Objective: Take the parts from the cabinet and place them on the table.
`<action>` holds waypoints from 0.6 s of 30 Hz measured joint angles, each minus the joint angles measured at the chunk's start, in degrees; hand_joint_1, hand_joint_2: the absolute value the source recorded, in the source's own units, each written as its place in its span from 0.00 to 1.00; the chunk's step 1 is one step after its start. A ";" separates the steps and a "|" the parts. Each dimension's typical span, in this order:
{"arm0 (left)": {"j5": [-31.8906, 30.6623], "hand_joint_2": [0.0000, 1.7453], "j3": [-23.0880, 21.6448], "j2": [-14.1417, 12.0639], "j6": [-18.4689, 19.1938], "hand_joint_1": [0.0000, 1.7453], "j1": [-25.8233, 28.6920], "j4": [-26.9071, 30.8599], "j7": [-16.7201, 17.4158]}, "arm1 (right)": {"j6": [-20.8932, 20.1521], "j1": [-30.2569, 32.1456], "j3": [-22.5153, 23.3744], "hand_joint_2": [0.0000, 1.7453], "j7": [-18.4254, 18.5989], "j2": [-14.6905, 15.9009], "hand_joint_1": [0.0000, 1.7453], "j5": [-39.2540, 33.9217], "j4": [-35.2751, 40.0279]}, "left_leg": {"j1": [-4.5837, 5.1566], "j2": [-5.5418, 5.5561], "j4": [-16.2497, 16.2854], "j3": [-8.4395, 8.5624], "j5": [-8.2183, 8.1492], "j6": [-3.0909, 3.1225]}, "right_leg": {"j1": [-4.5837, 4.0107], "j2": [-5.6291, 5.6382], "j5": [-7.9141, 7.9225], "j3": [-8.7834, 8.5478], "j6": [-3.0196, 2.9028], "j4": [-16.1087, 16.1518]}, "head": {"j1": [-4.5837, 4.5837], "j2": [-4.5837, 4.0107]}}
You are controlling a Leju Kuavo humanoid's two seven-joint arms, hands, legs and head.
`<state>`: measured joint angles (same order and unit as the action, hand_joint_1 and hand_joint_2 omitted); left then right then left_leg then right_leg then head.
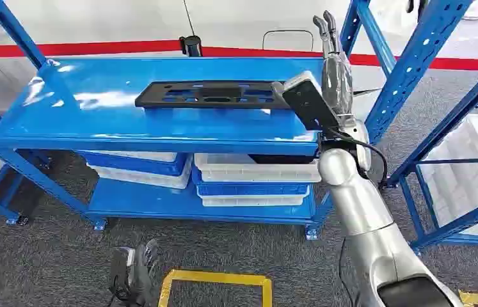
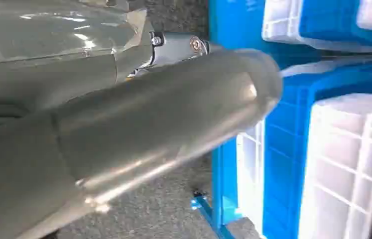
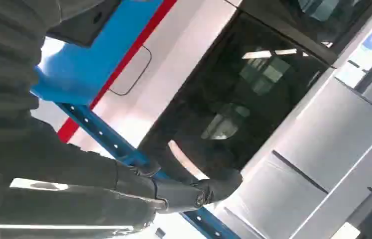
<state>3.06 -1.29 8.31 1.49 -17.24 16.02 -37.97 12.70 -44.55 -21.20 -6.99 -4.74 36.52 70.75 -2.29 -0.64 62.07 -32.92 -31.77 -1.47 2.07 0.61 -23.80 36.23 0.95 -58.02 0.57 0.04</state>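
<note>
A flat black part (image 1: 214, 94) with cut-outs lies on the blue top shelf (image 1: 95, 96) of the cabinet. My right hand (image 1: 332, 57) is raised just past the part's right end, fingers straight and pointing up, holding nothing. In the right wrist view that hand (image 3: 174, 194) shows dark fingers with nothing in them, and a corner of the black part (image 3: 81, 25) lies on the blue shelf (image 3: 79, 69). My left hand (image 1: 135, 272) hangs low near the floor in front of the cabinet, holding nothing. Its thick grey thumb (image 2: 149, 124) crosses the left wrist view.
White and blue bins (image 1: 255, 176) are stacked on the cabinet's lower shelf, also seen close up as bins (image 2: 343, 149). A second blue rack (image 1: 415, 64) with a white bin (image 1: 473, 160) stands to the right. Yellow tape (image 1: 217, 281) marks the grey floor.
</note>
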 joint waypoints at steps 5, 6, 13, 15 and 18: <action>-0.20 0.00 0.28 0.00 -0.02 0.00 0.27 0.00 0.07 | -0.09 0.62 0.00 1.00 0.04 0.04 0.00 0.13 0.02 | 0.11 0.23 10.90 -8.61 -0.47 0.66 | -0.98 0.35 -0.70 -0.67 -1.00 -0.01 | -0.11 0.00; -0.35 0.00 0.35 0.00 -0.02 0.00 0.25 0.02 0.09 | -0.07 0.64 0.00 1.00 0.09 0.04 0.00 0.15 0.04 | 0.18 0.24 6.83 -7.14 2.41 1.03 | -1.04 0.46 -0.81 -0.94 -1.12 -0.01 | -0.11 0.00; -0.63 0.00 0.46 0.11 0.00 0.00 0.11 0.37 0.31 | -0.02 1.04 0.02 1.00 0.35 0.20 0.00 0.50 0.74 | 1.43 0.77 -4.76 -1.77 6.52 2.64 | -1.41 0.75 -1.11 -1.48 0.86 0.77 | -0.04 0.00; -0.61 0.00 0.55 0.11 0.02 0.00 0.00 0.50 0.31 | -0.02 0.88 0.20 1.00 0.37 0.26 0.00 0.59 1.01 | 1.19 0.63 -5.54 -0.89 6.81 3.24 | -1.32 0.00 -2.79 0.28 0.84 -2.74 | 0.07 0.00; -0.61 0.00 0.81 0.28 0.18 0.00 0.03 0.50 0.31 | -0.04 1.46 0.42 1.00 0.39 0.33 0.00 0.74 1.03 | 1.42 0.66 -5.52 -0.58 6.45 3.72 | -1.36 0.00 -6.93 7.39 0.42 -15.85 | 0.07 0.00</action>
<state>2.45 -0.48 8.59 1.66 -17.21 16.52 -37.66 12.65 -43.09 -20.79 -6.60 -4.41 37.26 71.78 -0.87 0.01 56.55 -33.49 -25.32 2.25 0.71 0.61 -30.73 43.62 1.37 -73.88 0.63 0.04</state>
